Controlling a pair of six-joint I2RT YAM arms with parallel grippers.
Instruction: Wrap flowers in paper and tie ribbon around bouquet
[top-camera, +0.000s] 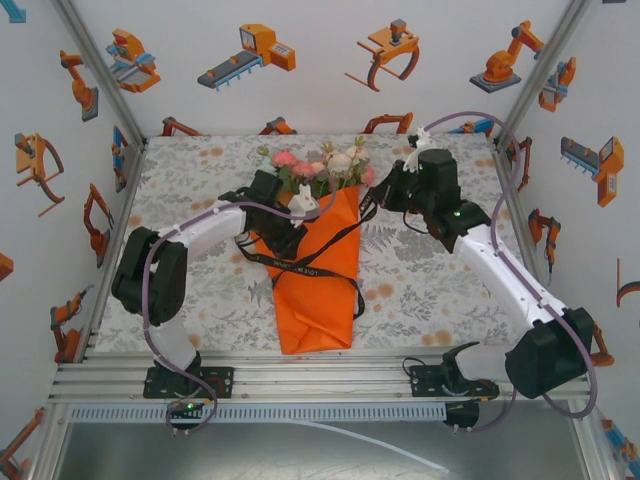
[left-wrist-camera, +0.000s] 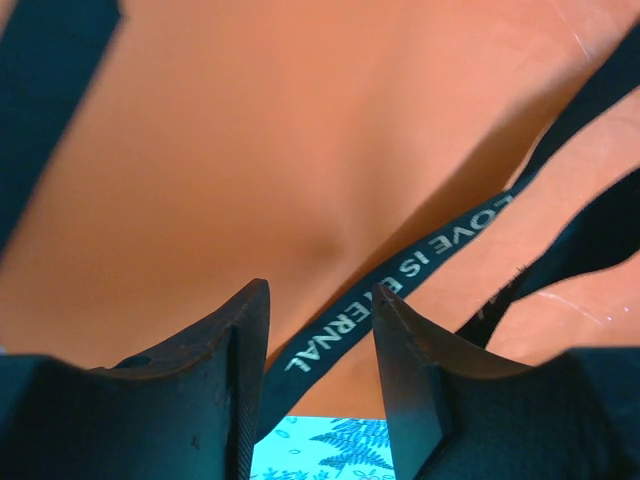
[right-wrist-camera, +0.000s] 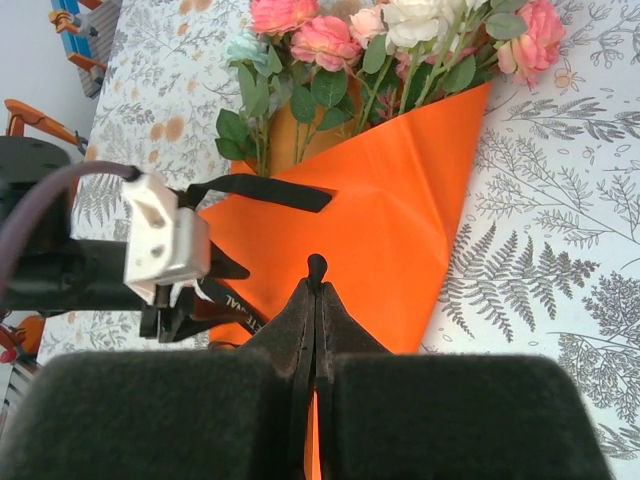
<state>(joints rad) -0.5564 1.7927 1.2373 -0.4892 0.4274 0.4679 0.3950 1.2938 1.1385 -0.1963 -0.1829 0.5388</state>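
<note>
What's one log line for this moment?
left gripper: open astride black lettered ribbon | right gripper: shut | bright orange paper: wrapped round pink-white flowers

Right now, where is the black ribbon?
In the top view the black ribbon crosses the middle of the orange paper cone, below the flowers; in the left wrist view it runs between the left gripper's parted jaws.

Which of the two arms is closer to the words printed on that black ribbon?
Left. The words on the ribbon run between the open left fingers. The right fingers are shut, across the orange paper, up by the flowers.
</note>
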